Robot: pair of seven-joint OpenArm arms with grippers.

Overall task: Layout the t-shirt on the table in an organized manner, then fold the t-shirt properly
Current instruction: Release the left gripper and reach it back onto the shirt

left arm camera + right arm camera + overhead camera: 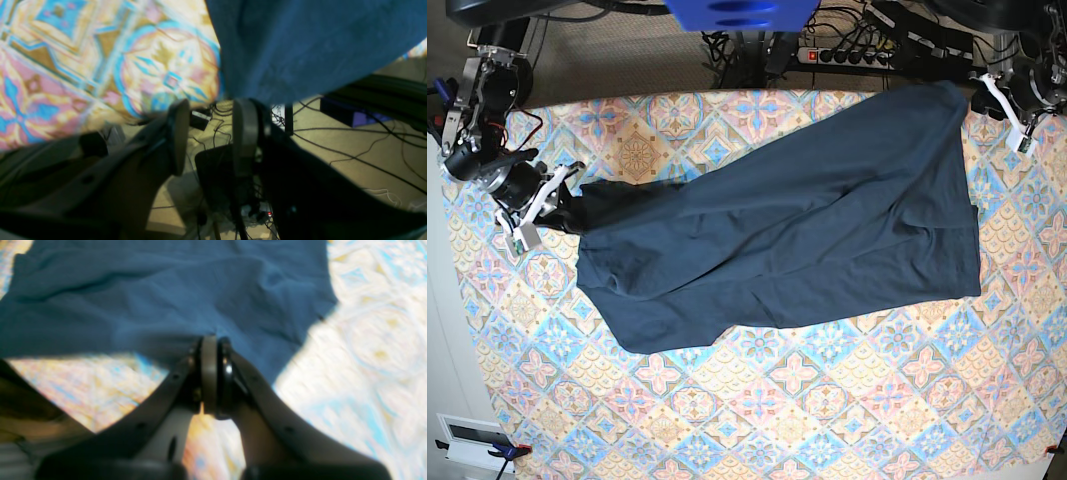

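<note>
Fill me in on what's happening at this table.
Two robot arms are spreading a navy t-shirt over the patterned table. The right gripper is shut on one end of it. The left gripper stands open at the far corner, jaws apart with nothing between them. The shirt lies stretched out, wrinkled and unfolded.

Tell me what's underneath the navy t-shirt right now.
The t-shirt lies on the table, whose tile-pattern cloth shows all around it. Whatever is directly beneath the fabric is covered. The right gripper pinches its edge.
</note>
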